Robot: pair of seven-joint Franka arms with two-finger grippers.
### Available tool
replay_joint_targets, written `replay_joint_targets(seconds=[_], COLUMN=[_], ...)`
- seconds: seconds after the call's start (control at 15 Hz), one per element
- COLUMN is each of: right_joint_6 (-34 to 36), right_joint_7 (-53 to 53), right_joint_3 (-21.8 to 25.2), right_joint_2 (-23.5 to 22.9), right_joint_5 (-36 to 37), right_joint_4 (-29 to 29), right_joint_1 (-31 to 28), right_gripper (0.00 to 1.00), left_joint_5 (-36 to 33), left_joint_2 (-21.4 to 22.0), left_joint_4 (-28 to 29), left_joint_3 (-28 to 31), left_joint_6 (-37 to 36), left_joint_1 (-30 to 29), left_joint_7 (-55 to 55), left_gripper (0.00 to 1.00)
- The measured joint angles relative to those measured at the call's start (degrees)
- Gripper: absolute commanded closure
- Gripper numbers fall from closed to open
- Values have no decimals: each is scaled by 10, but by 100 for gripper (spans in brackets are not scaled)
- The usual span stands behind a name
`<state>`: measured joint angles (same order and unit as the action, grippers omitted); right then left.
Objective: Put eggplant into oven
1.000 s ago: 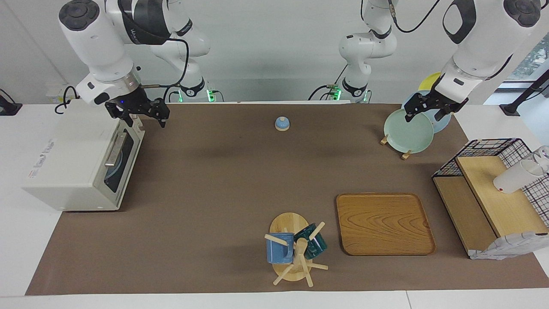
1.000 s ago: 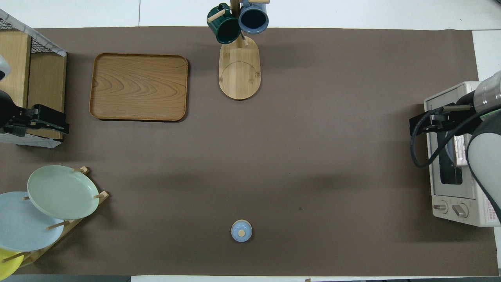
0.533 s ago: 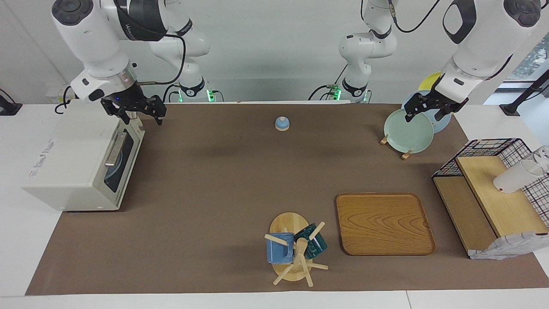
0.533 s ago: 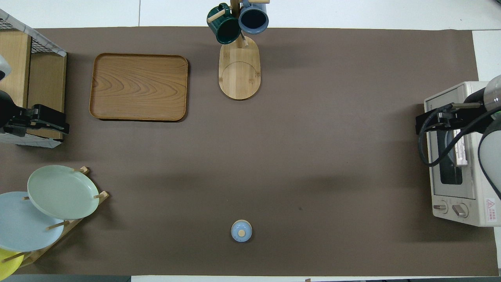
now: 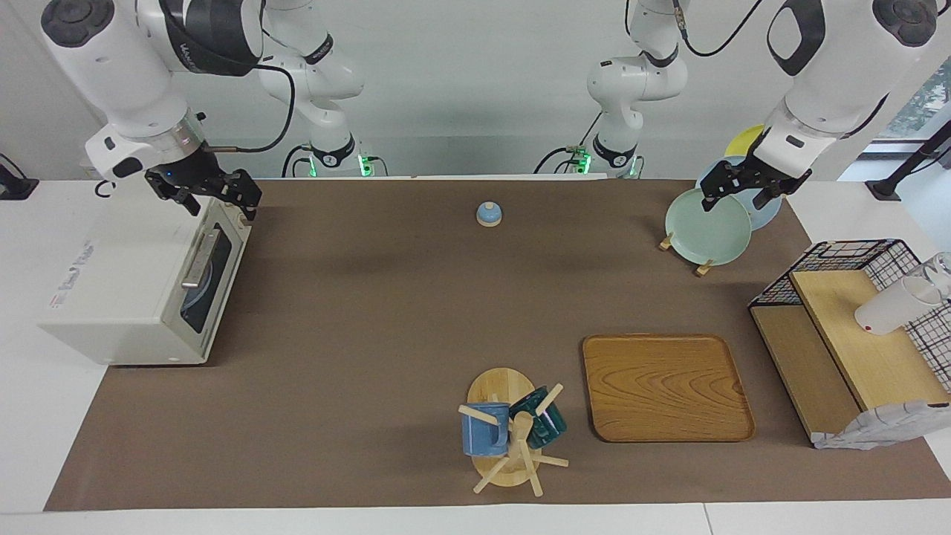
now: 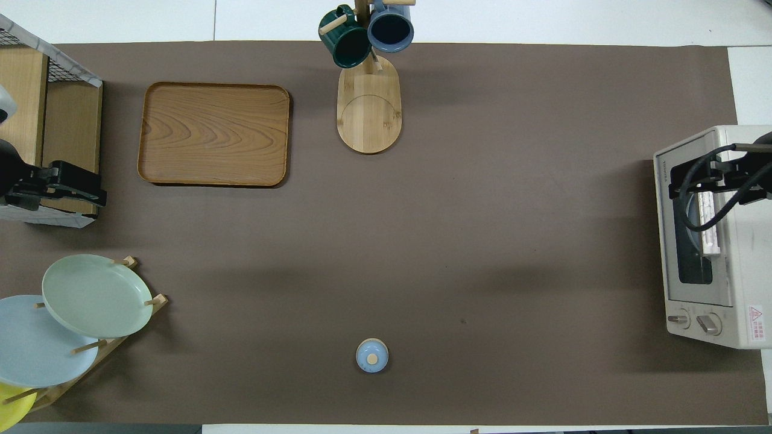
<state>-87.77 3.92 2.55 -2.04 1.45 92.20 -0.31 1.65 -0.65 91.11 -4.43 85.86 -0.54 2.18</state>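
Note:
The white oven (image 5: pixel 126 282) stands at the right arm's end of the table with its door shut; it also shows in the overhead view (image 6: pixel 724 241). Something pale blue shows dimly through the dark door window. The eggplant is not in view anywhere. My right gripper (image 5: pixel 249 202) hangs in the air over the oven's end nearer to the robots and holds nothing that I can see; it shows over the oven's top front edge in the overhead view (image 6: pixel 675 181). My left gripper (image 5: pixel 734 202) is open and empty, waiting in the air near the plate rack.
A rack with a green plate (image 5: pixel 707 227), a blue one and a yellow one stands near the left arm. A small blue lid (image 5: pixel 489 214), a wooden tray (image 5: pixel 665 386), a mug tree (image 5: pixel 513 435) and a wire shelf (image 5: pixel 847 334) with a white cup (image 5: pixel 891 308) are on the mat.
My right gripper has moved up and away from the oven's front, back over the oven top toward the table's end. The left arm has not moved.

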Motion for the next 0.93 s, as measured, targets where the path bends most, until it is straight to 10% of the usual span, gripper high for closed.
replay_joint_targets(seconds=[0.93], right_joint_6=[27], right_joint_7=[0], right_joint_3=[-5], right_joint_2=[-23], right_joint_5=[0], right_joint_4=[-39], right_joint_1=[-6], right_gripper=[0], left_joint_5=[0], left_joint_2=[0], left_joint_4=[0], left_joint_3=[0], left_joint_6=[0], left_joint_1=[0], left_joint_7=[0], left_gripper=[0])
